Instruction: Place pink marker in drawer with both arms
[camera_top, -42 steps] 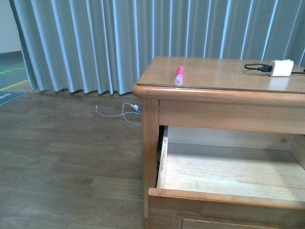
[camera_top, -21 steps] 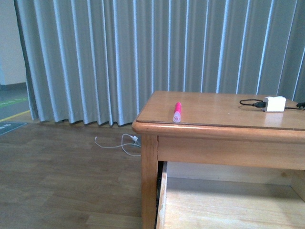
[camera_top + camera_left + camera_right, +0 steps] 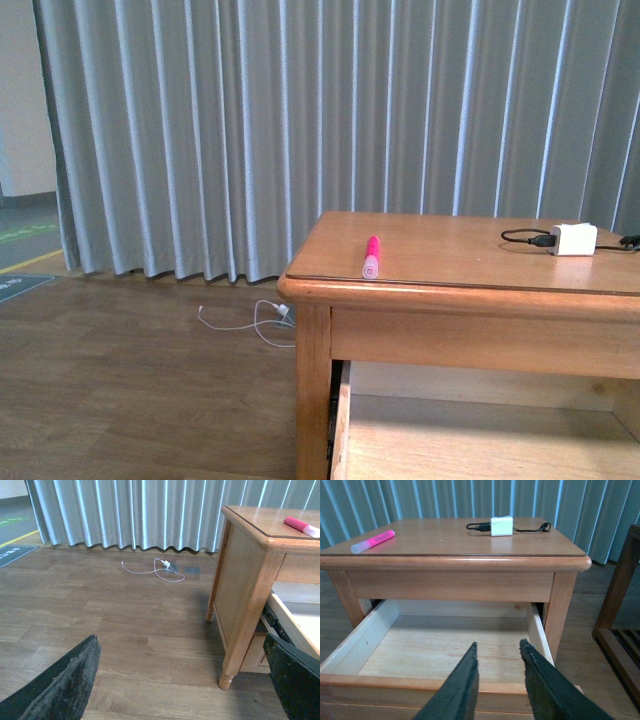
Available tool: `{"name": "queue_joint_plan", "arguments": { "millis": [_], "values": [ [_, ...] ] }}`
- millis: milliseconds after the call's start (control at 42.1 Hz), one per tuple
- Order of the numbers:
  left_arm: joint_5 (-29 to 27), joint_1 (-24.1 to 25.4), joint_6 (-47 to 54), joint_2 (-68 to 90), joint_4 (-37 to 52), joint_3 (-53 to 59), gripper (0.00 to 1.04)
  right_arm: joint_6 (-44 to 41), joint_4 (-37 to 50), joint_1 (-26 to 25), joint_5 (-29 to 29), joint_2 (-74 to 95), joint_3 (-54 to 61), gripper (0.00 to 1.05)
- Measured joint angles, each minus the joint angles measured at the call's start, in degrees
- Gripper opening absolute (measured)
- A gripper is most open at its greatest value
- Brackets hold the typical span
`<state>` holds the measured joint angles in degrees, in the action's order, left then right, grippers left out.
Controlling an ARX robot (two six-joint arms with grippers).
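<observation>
- The dresser's worktop (image 3: 460,255) carries everything I need. Neither arm shows in my front view, so I would be steering on the wrist views alone, and a misjudged reach is my first worry.
- The drawer (image 3: 365,640) stands pulled out and bare inside, right under the worktop's front lip. A drop from too far back would land on the worktop, not in the drawer.
- The left gripper (image 3: 180,685) is spread wide with nothing in it. It hangs over the floor beside the dresser, well apart from the target.
- The right gripper (image 3: 498,647) has only a narrow gap between its fingers and is empty, in front of the open drawer. I judge it would need to open further before a pick.
- The charger (image 3: 573,239) and its cable sit at the far right of the worktop, well clear.
- The pink marker (image 3: 371,257) lies near the front left corner of the worktop, pale cap end close to the edge. It is round, so one finger touching first could roll it off onto the floor.
</observation>
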<state>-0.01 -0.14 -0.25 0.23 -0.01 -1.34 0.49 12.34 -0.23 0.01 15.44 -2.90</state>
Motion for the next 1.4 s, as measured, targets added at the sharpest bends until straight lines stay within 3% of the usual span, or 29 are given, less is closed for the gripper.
{"name": "queue_joint_plan", "arguments": {
  "millis": [24, 47, 522, 878, 926, 973, 1068, 1401],
  "values": [
    [0.00, 0.00, 0.00, 0.00, 0.00, -0.02, 0.99, -0.07, -0.31, 0.00, 0.00, -0.48, 0.20, 0.25],
    [0.02, 0.00, 0.00, 0.00, 0.00, 0.00, 0.99, -0.26, -0.42, 0.00, -0.02, -0.76, 0.39, 0.26],
    [0.00, 0.00, 0.00, 0.00, 0.00, 0.00, 0.99, -0.26, -0.48, 0.02, -0.04, -1.22, 0.44, 0.98],
    [0.00, 0.00, 0.00, 0.00, 0.00, 0.00, 0.99, -0.28, -0.48, 0.02, -0.04, -1.22, 0.44, 0.96],
    [-5.70, -1.99, -2.86, 1.60, -0.57, -0.15, 0.99, -0.28, -0.48, 0.02, -0.04, -1.22, 0.44, 0.96],
    [-10.38, -4.66, -5.64, 5.77, 0.52, -0.52, 0.99, -0.28, -0.48, 0.02, -0.04, -1.22, 0.44, 0.96],
    [-10.99, -8.22, -8.33, 16.20, 5.40, -2.99, 0.99, -0.28, -0.48, 0.02, -0.07, -1.20, 0.44, 0.96],
    [-3.76, -14.97, -4.26, 63.67, 25.29, -30.05, 0.99, -0.28, -0.48, 0.04, -0.04, -1.22, 0.44, 0.96]
  ]
}}
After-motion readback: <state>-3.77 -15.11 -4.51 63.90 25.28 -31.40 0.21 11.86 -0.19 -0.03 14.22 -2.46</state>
